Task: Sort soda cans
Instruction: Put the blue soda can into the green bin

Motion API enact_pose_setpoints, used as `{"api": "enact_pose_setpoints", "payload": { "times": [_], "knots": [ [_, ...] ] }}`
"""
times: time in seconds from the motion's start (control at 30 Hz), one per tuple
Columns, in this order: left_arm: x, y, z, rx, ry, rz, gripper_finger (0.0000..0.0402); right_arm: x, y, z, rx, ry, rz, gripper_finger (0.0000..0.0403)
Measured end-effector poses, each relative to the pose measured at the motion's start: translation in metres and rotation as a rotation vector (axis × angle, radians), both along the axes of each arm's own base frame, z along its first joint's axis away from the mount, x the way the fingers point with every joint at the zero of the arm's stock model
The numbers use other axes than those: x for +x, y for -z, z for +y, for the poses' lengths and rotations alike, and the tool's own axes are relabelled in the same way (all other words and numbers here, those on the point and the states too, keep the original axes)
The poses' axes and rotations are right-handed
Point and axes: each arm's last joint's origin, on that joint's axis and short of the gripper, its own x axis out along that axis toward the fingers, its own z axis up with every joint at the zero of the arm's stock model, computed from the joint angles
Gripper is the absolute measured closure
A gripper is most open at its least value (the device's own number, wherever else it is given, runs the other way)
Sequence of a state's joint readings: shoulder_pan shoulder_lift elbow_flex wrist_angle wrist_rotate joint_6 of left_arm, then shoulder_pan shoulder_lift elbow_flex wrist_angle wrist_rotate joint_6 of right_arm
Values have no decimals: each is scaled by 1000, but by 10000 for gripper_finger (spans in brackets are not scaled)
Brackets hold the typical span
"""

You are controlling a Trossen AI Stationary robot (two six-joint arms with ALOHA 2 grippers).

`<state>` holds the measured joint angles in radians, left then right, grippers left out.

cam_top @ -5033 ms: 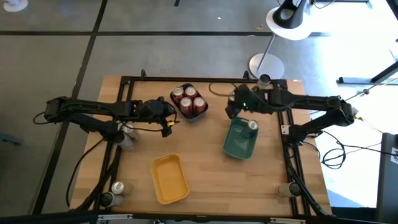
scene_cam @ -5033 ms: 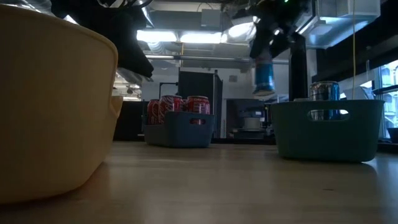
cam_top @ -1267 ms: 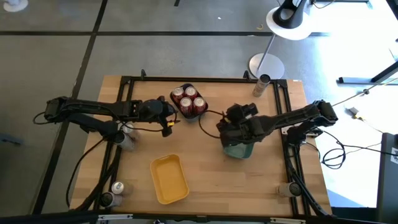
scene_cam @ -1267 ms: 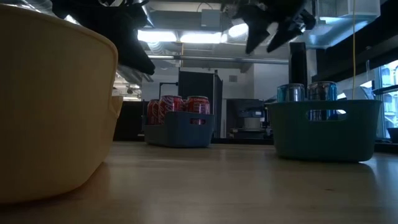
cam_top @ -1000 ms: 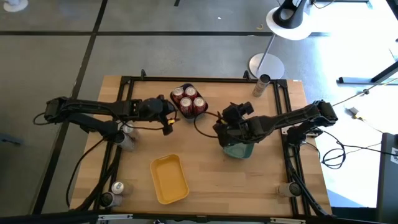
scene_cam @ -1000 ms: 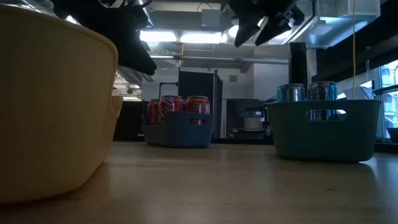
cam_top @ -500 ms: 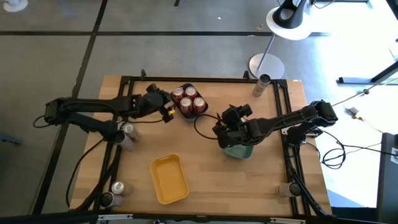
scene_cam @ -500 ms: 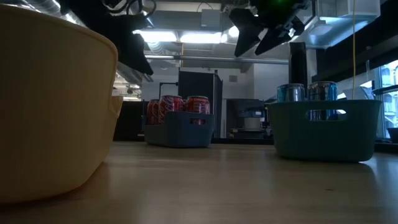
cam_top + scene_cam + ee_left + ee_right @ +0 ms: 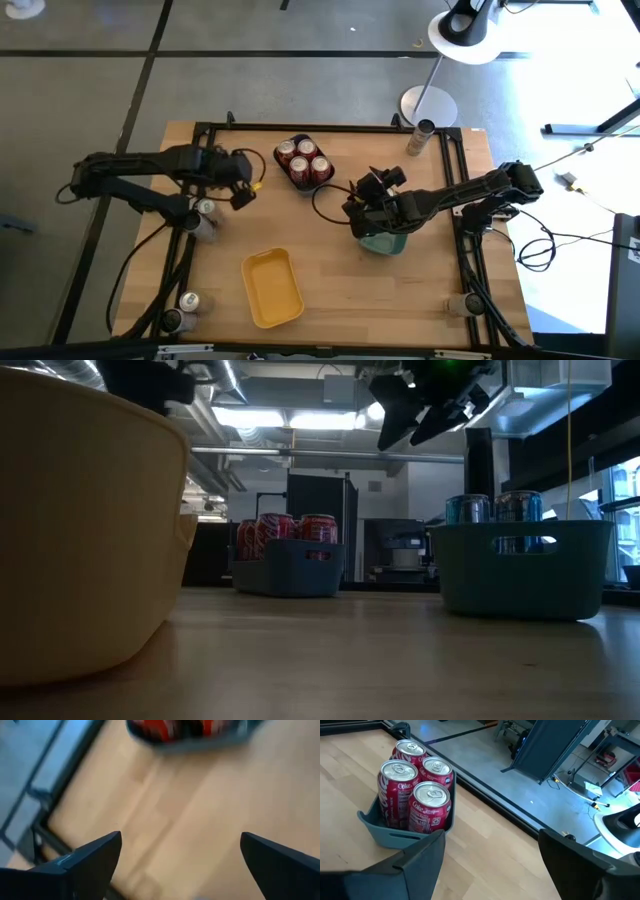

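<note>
The left gripper (image 9: pixel 243 192) has been drawn back from beside the dark blue tray (image 9: pixel 322 182) and its jaws spread wide, nothing held; a fresh pick-up is judged to be next. Just behind it, two silver-topped loose cans (image 9: pixel 203 208) stand by the frame. The yellow tray (image 9: pixel 272 288), smooth moulded plastic with rounded corners, lies empty well below it. Four glossy red cans (image 9: pixel 415 802) fill the blue tray. The right gripper (image 9: pixel 358 205) hangs open and empty above the teal tray (image 9: pixel 525 570), where two blue cans (image 9: pixel 467 510) stand.
</note>
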<state>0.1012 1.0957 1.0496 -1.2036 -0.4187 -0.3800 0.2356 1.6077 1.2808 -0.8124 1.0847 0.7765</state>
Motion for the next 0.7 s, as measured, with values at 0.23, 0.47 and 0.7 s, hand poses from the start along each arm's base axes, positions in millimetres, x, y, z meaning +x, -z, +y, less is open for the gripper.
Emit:
{"api": "enact_pose_setpoints", "payload": {
  "times": [0.23, 0.47, 0.7],
  "knots": [
    [-17, 3, -10, -132, -61, 132, 6, 0, 0, 0, -8, 4, -2, 84],
    [-31, 5, -13, -213, -166, 239, 4, 0, 0, 0, 2, -4, 9, 84],
    [-33, 5, -16, -304, -210, 246, 9, 0, 1, 1, 48, -26, 15, 84]
  ]
}}
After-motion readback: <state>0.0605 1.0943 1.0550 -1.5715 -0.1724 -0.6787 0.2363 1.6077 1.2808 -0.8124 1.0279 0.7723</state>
